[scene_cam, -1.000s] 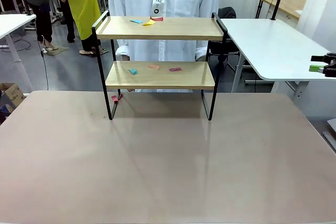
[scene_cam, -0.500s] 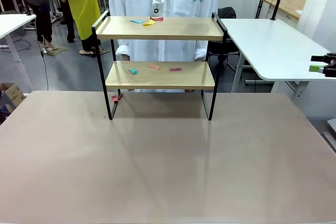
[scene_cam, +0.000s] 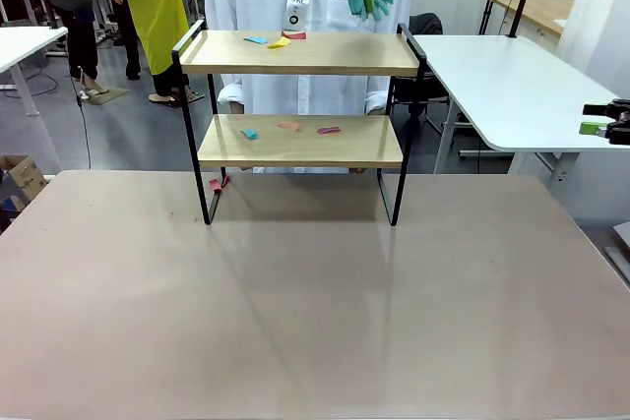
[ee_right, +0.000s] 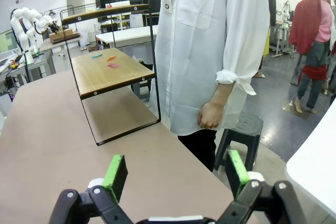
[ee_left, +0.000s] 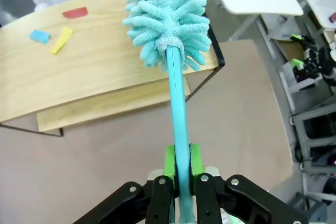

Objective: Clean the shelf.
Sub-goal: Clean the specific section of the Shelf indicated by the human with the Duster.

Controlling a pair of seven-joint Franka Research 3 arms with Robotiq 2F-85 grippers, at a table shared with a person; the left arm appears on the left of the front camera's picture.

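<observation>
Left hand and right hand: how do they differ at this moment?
The left hand is shut on the handle of the teal duster; the right hand is open and holds nothing. The left hand is high above the top board of the shelf; the right hand is far out at the right side, away from the shelf. Both are black with green pads.

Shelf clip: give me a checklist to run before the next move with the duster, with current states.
1. Grip: ok. Left end effector is shut on the duster handle.
2. Start position: ok. Duster head hangs above the right end of the shelf top board, apart from it.
3. Targets: ok. Three scraps lie just left of the top board's middle.
4. Right end effector: ok, open, off to the side.
5. Person: cannot tell whether clear; stands close behind the shelf.
</observation>
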